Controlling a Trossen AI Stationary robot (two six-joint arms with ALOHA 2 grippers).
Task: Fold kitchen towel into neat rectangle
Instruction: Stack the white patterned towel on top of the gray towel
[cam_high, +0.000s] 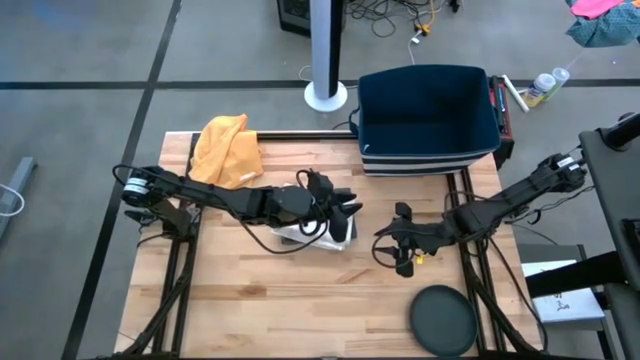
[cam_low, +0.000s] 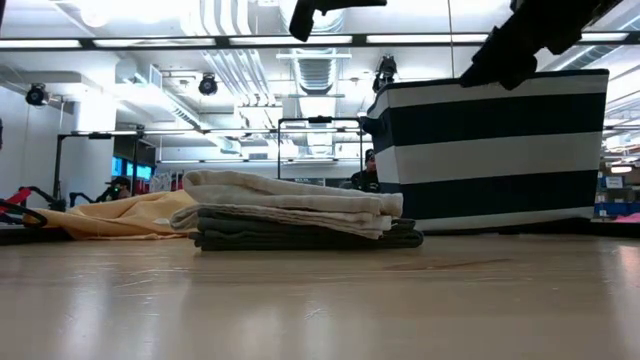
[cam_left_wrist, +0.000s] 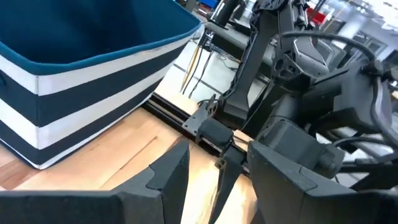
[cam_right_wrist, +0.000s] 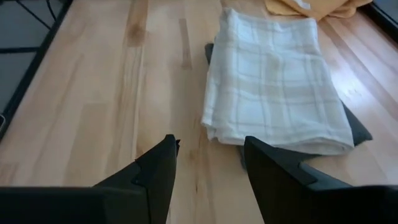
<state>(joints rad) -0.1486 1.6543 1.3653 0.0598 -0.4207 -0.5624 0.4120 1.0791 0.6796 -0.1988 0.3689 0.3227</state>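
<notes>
We see the towel (cam_right_wrist: 273, 87) lying folded into a neat rectangle in the middle of the surface (cam_high: 260, 300). It rests on top of a dark folded cloth (cam_low: 300, 238). From what we can see, the folding looks done. Maybe nothing is left but to pull the arms away.

Our left hand (cam_high: 345, 208) hangs over the towel's right end. Its fingers (cam_left_wrist: 168, 177) stand apart and hold nothing. Our right hand (cam_high: 398, 245) is just to the right of the towel. Its fingers (cam_right_wrist: 158, 165) stand apart too, and they are empty.

A yellow cloth (cam_high: 228, 150) lies at the far left of the surface. A striped bin (cam_high: 428, 120) sits at the far right. A dark round lid (cam_high: 443, 320) lies near the front right.

From above, the left arm covers much of the towel. We cannot see if its far edges line up. In the low view the hands are cut off at the top. We cannot tell what the dark cloth underneath is.
</notes>
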